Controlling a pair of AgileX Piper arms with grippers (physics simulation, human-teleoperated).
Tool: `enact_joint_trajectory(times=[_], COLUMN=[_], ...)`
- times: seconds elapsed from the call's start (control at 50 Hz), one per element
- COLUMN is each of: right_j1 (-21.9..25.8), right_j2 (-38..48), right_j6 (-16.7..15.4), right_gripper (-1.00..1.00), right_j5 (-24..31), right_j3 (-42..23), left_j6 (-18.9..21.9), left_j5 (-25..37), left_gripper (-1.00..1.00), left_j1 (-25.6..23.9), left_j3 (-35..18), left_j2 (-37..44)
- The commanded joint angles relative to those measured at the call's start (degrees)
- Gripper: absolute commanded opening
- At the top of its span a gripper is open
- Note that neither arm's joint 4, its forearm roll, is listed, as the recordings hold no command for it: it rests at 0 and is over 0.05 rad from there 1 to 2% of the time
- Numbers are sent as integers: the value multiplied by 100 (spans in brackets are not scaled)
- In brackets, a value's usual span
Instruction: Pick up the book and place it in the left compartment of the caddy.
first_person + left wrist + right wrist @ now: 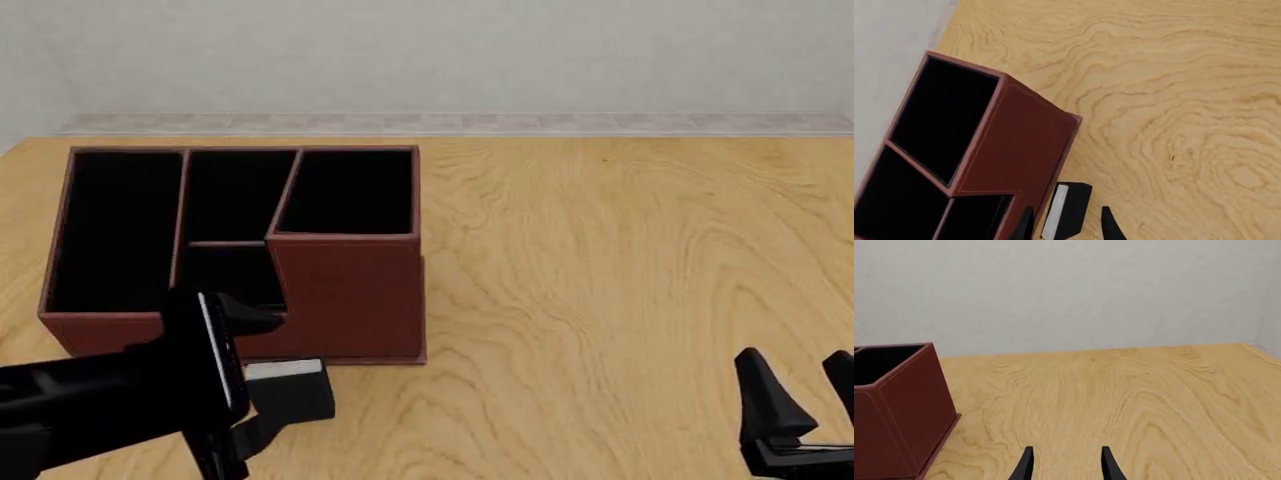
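The left gripper (247,400) sits nearest the front camera, its jaws spread either side of the book (287,385); whether they press it cannot be told. The book lies on the table (601,280) just before the caddy (347,290), at the foot of its tall section, apart from the wall. Its long axis runs along the fingers, white page edge toward the caddy. The left compartment (114,230) lies beyond. The right gripper (801,395) stands open, holding nothing, over broad bare wood.
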Motion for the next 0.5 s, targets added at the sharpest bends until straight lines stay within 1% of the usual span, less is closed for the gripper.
enact_joint_trajectory(times=[0.02, 0.16, 0.3, 0.5], right_j1=[-12, -9, -28, -39], right_j2=[-75, -94, -128, -147], right_j6=[28, 26, 36, 43], right_gripper=[100, 100, 100, 100], right_j5=[57, 71, 93, 103], right_j3=[1, -2, -4, 0], left_j6=[47, 55, 60, 4], left_j5=[-305, -492, -921, -1209], left_gripper=[100, 100, 100, 100], left_j1=[92, 127, 247, 343], left_j3=[199, 280, 476, 577], left_j2=[187, 303, 519, 671])
